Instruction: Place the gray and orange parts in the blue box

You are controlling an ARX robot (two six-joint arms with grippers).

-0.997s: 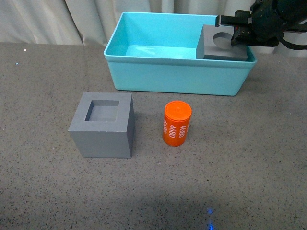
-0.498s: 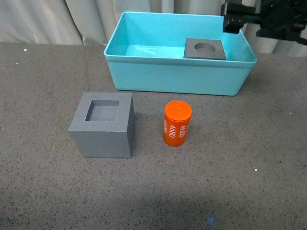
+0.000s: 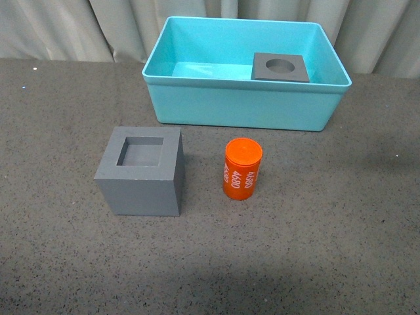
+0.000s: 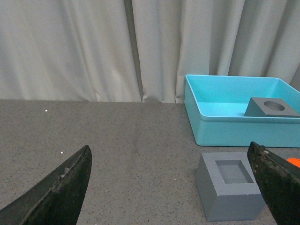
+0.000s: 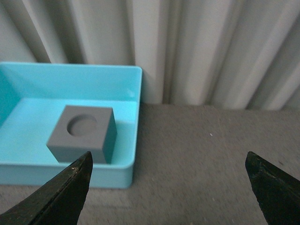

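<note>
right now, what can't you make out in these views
- Orange cylinder, left wrist view: only a sliver shows, cut by the picture's edge and a finger of the left tool.
- Round-recess cube, front view: its lower sides hide behind the blue box wall.
- Cylinder's numbers, front view: partly wrapped out of sight.
- Right tool: only fingertips show; front view shows neither tool.

We're looking at what reads as a staged robot test bay, lab-like. A dark speckled bench [image 3: 341, 223] fills the near ground, and pale pleated curtains [image 3: 65, 26] close off the far side.
</note>
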